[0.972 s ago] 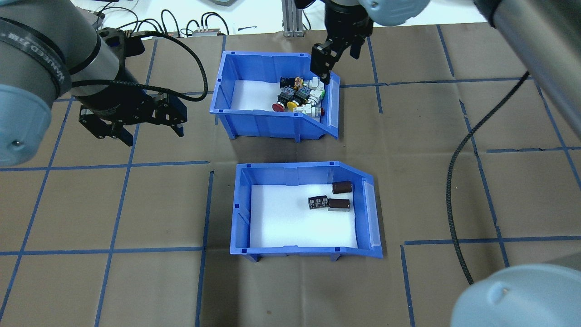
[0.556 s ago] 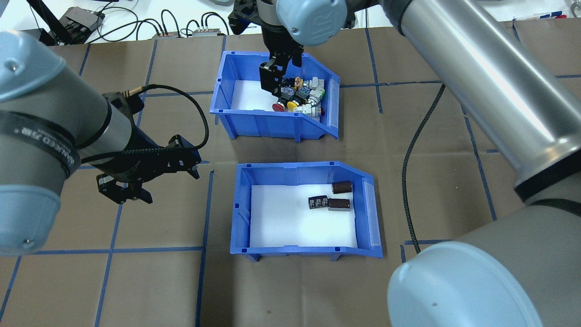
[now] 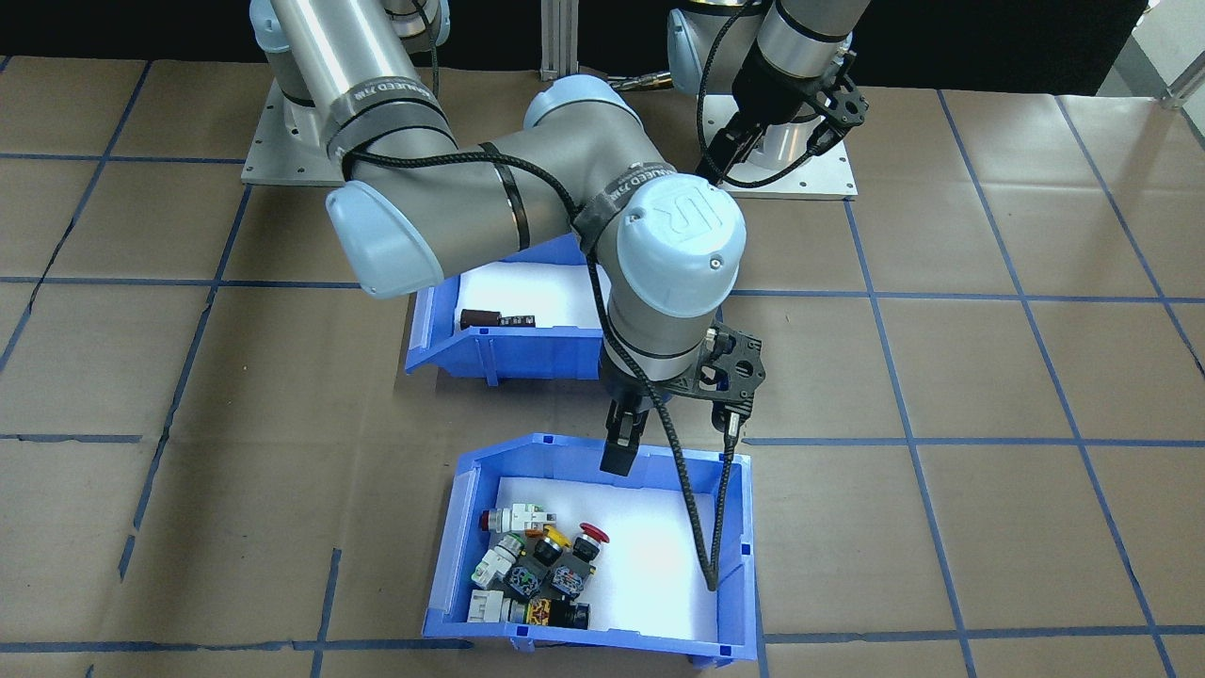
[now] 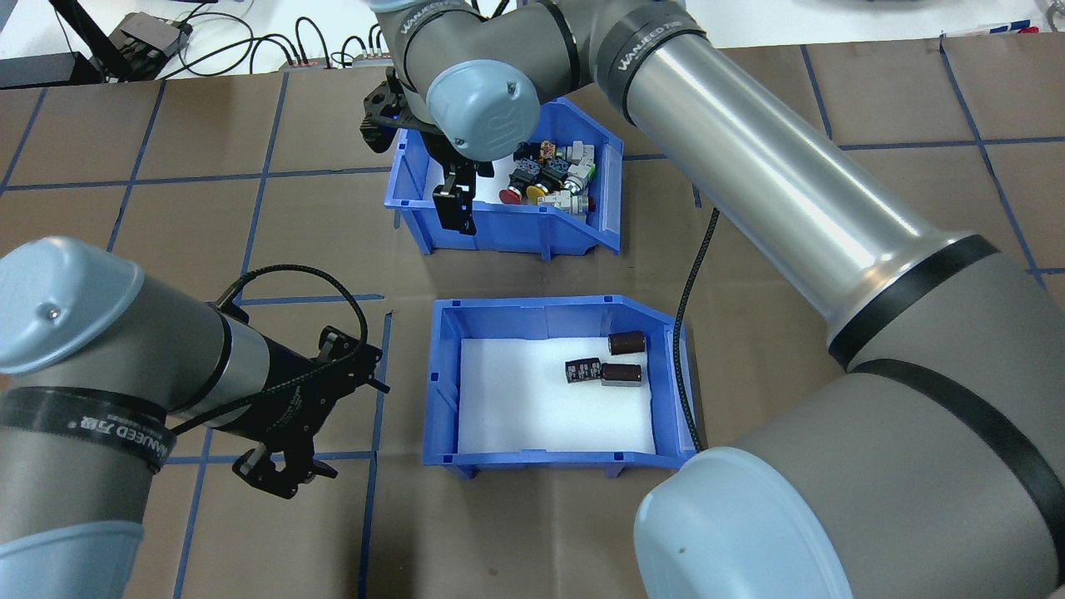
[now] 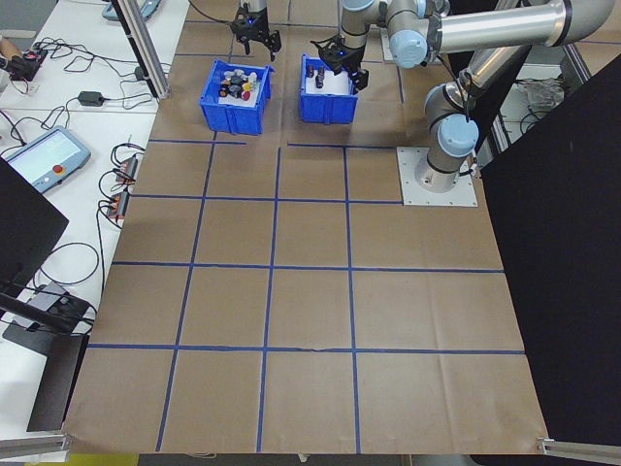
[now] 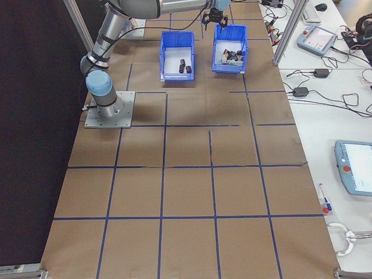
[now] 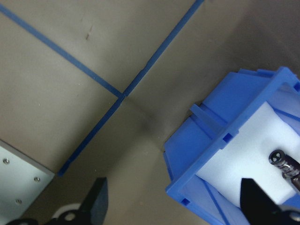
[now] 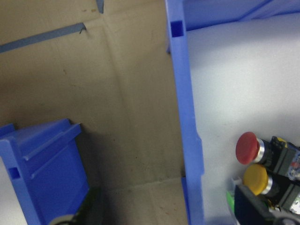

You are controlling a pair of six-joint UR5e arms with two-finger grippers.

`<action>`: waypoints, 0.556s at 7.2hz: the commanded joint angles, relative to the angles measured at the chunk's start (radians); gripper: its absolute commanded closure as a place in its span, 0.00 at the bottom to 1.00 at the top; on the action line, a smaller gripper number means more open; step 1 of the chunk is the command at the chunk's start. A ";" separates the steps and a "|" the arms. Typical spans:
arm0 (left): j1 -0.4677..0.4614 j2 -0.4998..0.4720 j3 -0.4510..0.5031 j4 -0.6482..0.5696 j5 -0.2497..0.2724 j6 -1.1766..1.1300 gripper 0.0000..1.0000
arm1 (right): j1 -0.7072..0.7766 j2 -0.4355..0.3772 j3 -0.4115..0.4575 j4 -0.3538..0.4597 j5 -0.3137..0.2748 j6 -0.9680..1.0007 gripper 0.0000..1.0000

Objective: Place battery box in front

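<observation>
Battery box (image 4: 556,384): glossy blue plastic bin, white liner, three dark cylinders (image 4: 611,362) inside, on brown paper nearer the robot than the switch bin (image 4: 502,185). Right gripper (image 4: 457,205) straddles the switch bin's near wall, fingers apart. Left gripper (image 4: 287,453) spread, beside the battery box; its fingertips partly hidden overhead.

Both arms are showing silver-grey tube segments, pale blue-grey joint caps and black bands with white lettering, one cap near the switch bin (image 3: 734,527) bearing an embossed "UR" mark. Black braided cables are running along each arm toward the black right tool (image 4: 458,204) and black left tool (image 4: 283,466). Square grey base plates with screws are sitting on the tabletop (image 3: 988,377).
</observation>
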 commanded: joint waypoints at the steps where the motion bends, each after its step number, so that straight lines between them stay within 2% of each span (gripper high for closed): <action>1: -0.054 0.011 -0.031 0.005 -0.050 -0.291 0.00 | 0.015 0.019 0.059 -0.109 -0.013 -0.033 0.00; 3: -0.134 0.003 -0.069 0.055 -0.048 -0.414 0.00 | 0.015 0.022 0.149 -0.271 -0.012 -0.034 0.00; 4: -0.160 0.002 -0.104 0.144 -0.048 -0.500 0.00 | 0.015 0.022 0.161 -0.310 -0.013 -0.032 0.00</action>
